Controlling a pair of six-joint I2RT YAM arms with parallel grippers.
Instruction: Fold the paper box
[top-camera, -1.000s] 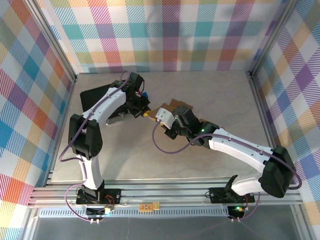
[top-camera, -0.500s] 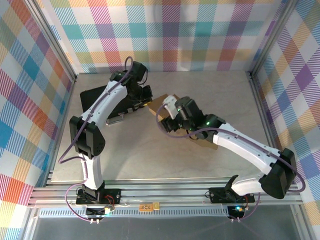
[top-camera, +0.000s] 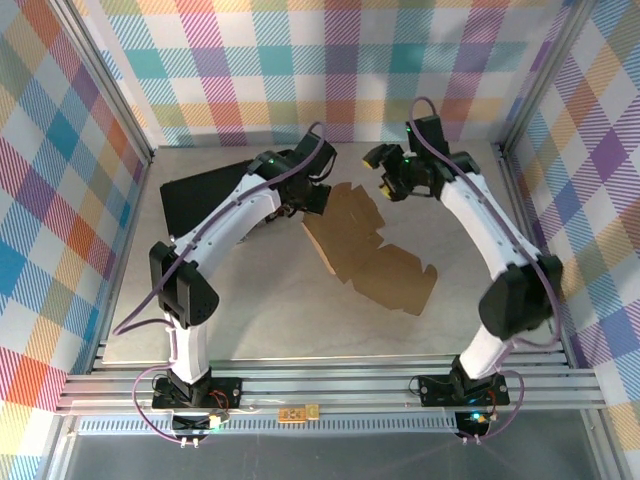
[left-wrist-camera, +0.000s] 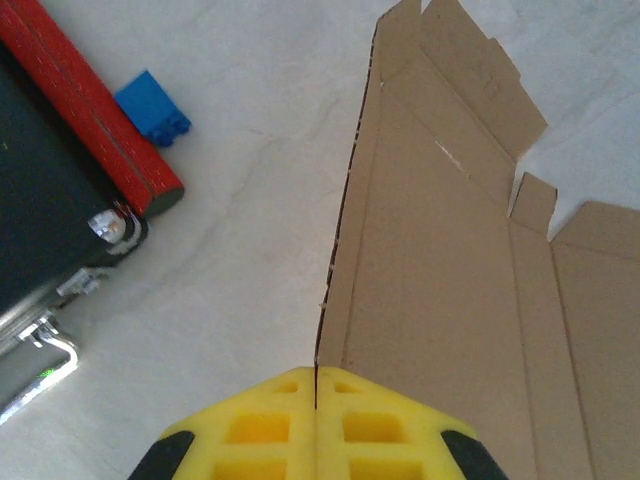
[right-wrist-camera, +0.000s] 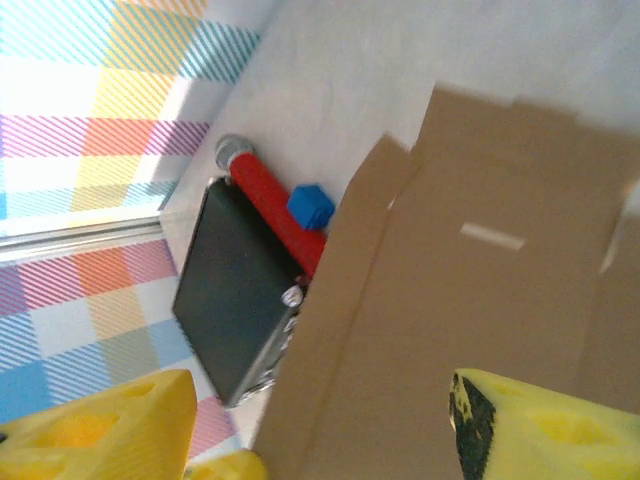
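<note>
Plaid panels in pastel colours wall in a pale, marbled table (top-camera: 260, 300); near its middle, slightly toward the far side, lies the paper box (top-camera: 375, 255), an unfolded brown die-cut sheet with its flaps and tabs spread out, its long axis running diagonally from far left to near right; the left gripper (top-camera: 308, 200) sits at the sheet's far-left corner; from the left wrist its yellow fingers (left-wrist-camera: 260, 425) are pressed together with the cardboard's edge running straight into the seam between them, so the jaws are clamped on the paper box (left-wrist-camera: 450, 300); whether that edge is lifted off the table cannot be told; the right gripper (top-camera: 388, 182) hangs above the table's far side, just beyond the sheet's far edge and apart from it; in the right wrist view its yellow fingers (right-wrist-camera: 100, 425) stand wide apart with nothing between them, the cardboard (right-wrist-camera: 450, 280) well below; a black case (top-camera: 195, 195) lies at the far left of the table, beside the sheet; along the case's edge rests a red roll (left-wrist-camera: 90, 110), and a small blue block (left-wrist-camera: 152, 108) lies just beside the roll on the bare table.
</note>
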